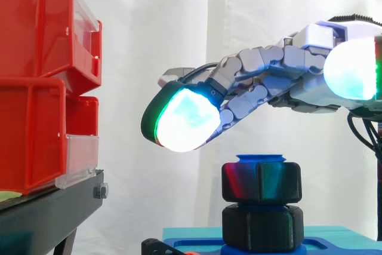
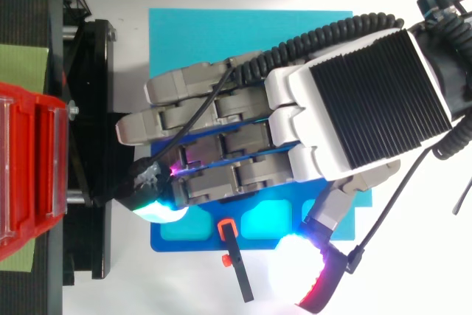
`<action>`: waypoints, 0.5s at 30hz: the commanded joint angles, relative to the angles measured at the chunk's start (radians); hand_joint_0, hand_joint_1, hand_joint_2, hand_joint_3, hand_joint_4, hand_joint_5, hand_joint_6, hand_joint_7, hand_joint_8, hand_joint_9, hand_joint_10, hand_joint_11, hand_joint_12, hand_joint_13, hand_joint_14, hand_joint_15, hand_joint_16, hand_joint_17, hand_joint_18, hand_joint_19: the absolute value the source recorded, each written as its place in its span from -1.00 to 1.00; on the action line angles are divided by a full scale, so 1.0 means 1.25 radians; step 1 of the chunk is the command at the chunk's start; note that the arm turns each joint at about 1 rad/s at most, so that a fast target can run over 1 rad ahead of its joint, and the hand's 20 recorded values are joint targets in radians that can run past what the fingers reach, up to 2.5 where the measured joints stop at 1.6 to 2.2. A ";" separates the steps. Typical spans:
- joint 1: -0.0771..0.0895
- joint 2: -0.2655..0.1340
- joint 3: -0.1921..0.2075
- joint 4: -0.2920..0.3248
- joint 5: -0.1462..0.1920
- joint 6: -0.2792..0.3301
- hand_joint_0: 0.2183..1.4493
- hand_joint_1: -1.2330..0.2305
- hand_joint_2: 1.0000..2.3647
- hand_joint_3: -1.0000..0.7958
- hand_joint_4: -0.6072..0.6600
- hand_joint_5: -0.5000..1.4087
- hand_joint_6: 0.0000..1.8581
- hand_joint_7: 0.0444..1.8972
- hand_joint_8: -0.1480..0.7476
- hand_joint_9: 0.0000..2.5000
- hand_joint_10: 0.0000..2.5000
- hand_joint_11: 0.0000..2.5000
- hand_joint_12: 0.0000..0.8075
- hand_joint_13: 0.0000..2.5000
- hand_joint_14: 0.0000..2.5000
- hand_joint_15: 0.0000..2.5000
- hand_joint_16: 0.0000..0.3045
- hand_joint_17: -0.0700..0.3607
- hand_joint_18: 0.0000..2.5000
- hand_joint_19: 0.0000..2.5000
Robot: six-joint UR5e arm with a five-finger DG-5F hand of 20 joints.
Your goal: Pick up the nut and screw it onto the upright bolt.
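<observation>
A black hex nut (image 1: 261, 182) sits on the upright blue bolt (image 1: 261, 159), whose tip just shows above it. A second black hex piece (image 1: 262, 226) lies below it, on the blue base (image 1: 191, 245). My hand (image 1: 286, 79) reaches in from the right and hovers a little above the bolt, apart from the nut. Its fingers are stretched out leftward and hold nothing. One glowing fingertip (image 1: 182, 119) hangs up and left of the nut. From above, the back of the hand (image 2: 361, 97) covers the bolt and nut.
Stacked red bins (image 1: 42, 82) stand on a black stand (image 1: 48, 207) at the left. The blue base (image 2: 169, 237) rests on a cyan mat (image 2: 221, 35). A small orange and black tool (image 2: 234, 256) lies by the base's near edge.
</observation>
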 commanded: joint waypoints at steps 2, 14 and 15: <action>-0.002 0.000 -0.002 0.001 -0.003 0.000 -0.58 0.60 -1.00 -0.44 0.23 -0.56 -0.46 -0.24 -0.24 -0.70 -1.00 -1.00 -0.26 -0.99 -1.00 -1.00 -0.74 -0.27 -1.00 -1.00; -0.012 0.001 -0.001 0.002 -0.015 0.000 -0.57 0.58 -1.00 -0.44 0.26 -0.52 -0.46 -0.11 -0.22 -0.57 -1.00 -1.00 -0.30 -0.90 -1.00 -1.00 -0.77 -0.30 -1.00 -1.00; -0.012 0.001 -0.001 0.002 -0.016 0.000 -0.57 0.58 -1.00 -0.44 0.26 -0.52 -0.46 -0.11 -0.22 -0.57 -1.00 -1.00 -0.30 -0.90 -1.00 -1.00 -0.77 -0.30 -1.00 -1.00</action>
